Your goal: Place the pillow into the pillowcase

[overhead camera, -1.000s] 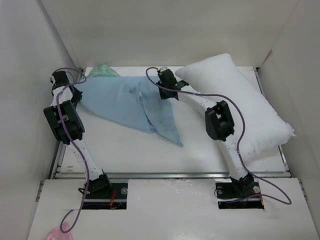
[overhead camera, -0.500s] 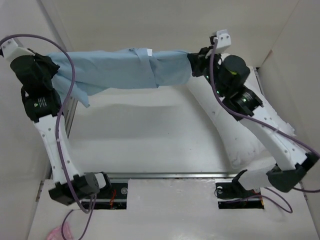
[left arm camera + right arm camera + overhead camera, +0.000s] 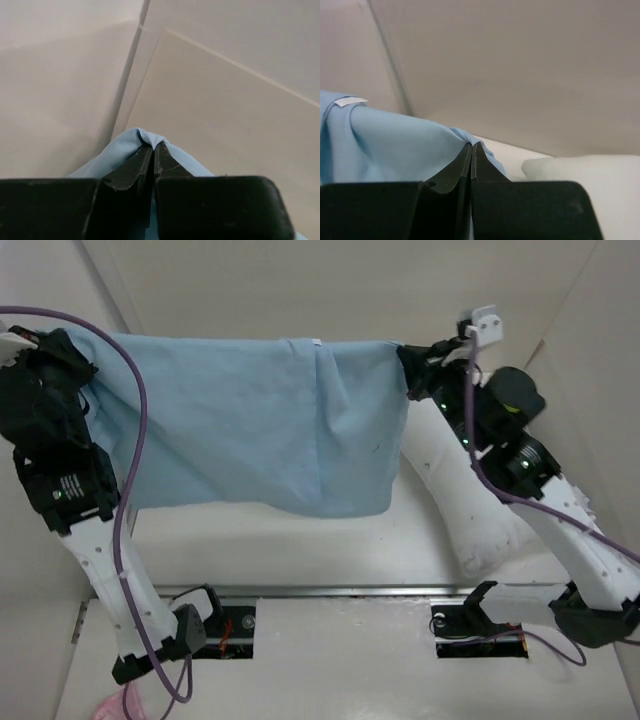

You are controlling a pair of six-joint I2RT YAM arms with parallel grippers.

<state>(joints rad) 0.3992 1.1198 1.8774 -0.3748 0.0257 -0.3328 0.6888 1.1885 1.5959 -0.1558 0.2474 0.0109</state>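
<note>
**Top view:** pillowcase (image 3: 260,430) hung spread betw. both arms, clear of table (image 3: 300,545). L gripper (image 3: 85,345) was clamped on its upper-left corner, R gripper (image 3: 408,358) on upper-right corner. Pillow (image 3: 470,525) lay on table at right, outside pillowcase.

**L wrist view:** jaws pinched together on blue fabric fold.

**R wrist view:** jaws pinched together on fabric edge; pillow visible low right.

**Step (judged):** pillowcase held aloft for spreading; insertion not begun.

**Next move req'd:** find open mouth, regrip so it gapes, bring it to pillow end.
</note>
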